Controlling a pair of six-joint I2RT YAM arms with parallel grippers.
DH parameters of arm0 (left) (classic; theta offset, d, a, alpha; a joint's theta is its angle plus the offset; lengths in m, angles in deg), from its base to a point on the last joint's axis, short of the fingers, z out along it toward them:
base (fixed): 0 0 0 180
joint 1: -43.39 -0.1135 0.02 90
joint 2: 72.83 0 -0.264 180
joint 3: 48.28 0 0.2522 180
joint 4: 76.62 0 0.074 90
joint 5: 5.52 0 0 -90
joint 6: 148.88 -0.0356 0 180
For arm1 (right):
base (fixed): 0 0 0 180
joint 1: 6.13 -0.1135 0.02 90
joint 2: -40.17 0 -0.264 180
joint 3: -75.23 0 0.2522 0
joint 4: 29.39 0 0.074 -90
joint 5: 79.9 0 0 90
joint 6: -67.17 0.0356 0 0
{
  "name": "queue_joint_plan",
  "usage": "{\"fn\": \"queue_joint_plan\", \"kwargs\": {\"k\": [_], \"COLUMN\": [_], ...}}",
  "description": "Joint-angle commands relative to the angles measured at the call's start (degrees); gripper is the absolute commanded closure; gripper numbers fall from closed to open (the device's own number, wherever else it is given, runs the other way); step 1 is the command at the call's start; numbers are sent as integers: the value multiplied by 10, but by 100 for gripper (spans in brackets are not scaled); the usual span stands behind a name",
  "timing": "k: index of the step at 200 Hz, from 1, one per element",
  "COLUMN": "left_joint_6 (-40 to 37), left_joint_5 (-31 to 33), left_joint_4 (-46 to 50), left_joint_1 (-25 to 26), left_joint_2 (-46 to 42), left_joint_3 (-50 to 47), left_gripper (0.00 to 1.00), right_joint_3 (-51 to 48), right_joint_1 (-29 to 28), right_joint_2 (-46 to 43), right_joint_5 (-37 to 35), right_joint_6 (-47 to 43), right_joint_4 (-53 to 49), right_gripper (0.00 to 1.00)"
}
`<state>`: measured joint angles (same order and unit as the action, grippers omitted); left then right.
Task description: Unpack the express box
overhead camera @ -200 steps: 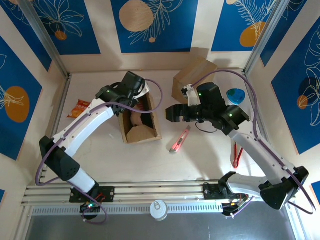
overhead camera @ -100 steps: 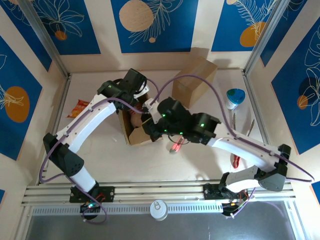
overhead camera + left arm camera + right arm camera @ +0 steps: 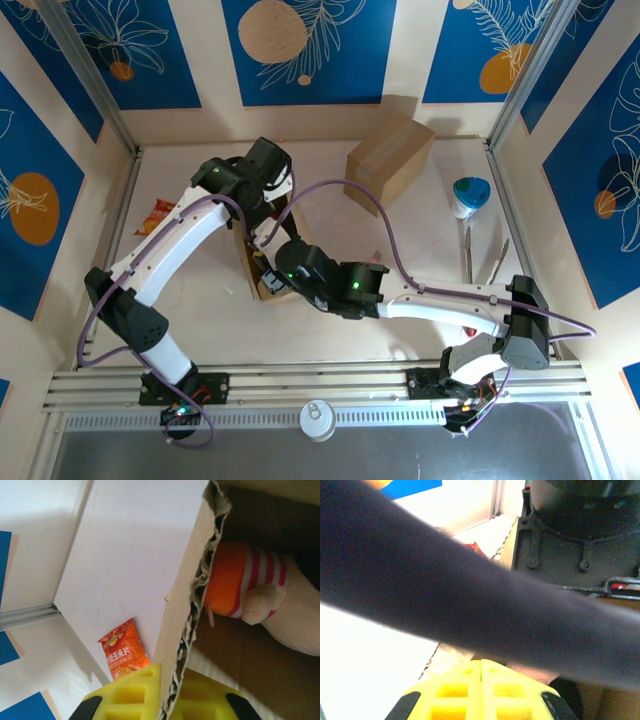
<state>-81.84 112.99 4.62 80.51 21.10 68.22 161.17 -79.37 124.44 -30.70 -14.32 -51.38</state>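
Express box (image 3: 252, 272): open, mid-counter (image 3: 200, 320), plush toy (image 3: 260, 595) inside. Left pincer (image 3: 169, 695): grasping the box wall. Right pincer (image 3: 481, 690): just swung from the right to the box mouth, clenched, apparently empty; toy not yet out.

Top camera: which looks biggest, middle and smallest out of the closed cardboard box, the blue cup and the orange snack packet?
1. the closed cardboard box, clearly the largest.
2. the blue cup and the orange snack packet look about alike, so I won't rank them.
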Motion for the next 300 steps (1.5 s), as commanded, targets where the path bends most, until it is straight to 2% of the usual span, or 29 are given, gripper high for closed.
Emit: {"fn": "queue_joint_plan", "kwargs": {"k": [1, 44, 76, 128, 161, 200, 257, 300], "left_joint_6": [20, 28, 58, 86, 95, 103, 107, 105], "left_joint_5": [-13, -9, 52, 44, 37, 18, 3, -1], "left_joint_4": [-3, -1, -22, -29, -21, -1, 29, 32], "left_joint_1": [-5, -5, -5, -10, -11, -11, -11, -11], "left_joint_2": [-1, -3, -3, 2, 10, 12, 10, 0], "left_joint_3": [25, 23, 5, -12, -7, 10, 29, 28], "left_gripper": [100, 100, 100, 100, 100, 100, 100, 100], "right_joint_3": [17, -26, -43, -114, -125, -82, 0, 0], "right_joint_1": [-18, -22, -28, -42, -36, -27, -12, 10], "right_joint_2": [23, 25, 16, -52, -89, -38, 57, 61], "right_joint_5": [-38, -32, -32, -48, -19, -24, -91, -85], "right_joint_6": [-37, -31, -15, 12, 17, 19, 20, 26], "right_joint_4": [9, 55, 53, 103, 107, 73, 35, 38], "right_gripper": [100, 100, 100, 100, 100, 100, 100, 100]}}
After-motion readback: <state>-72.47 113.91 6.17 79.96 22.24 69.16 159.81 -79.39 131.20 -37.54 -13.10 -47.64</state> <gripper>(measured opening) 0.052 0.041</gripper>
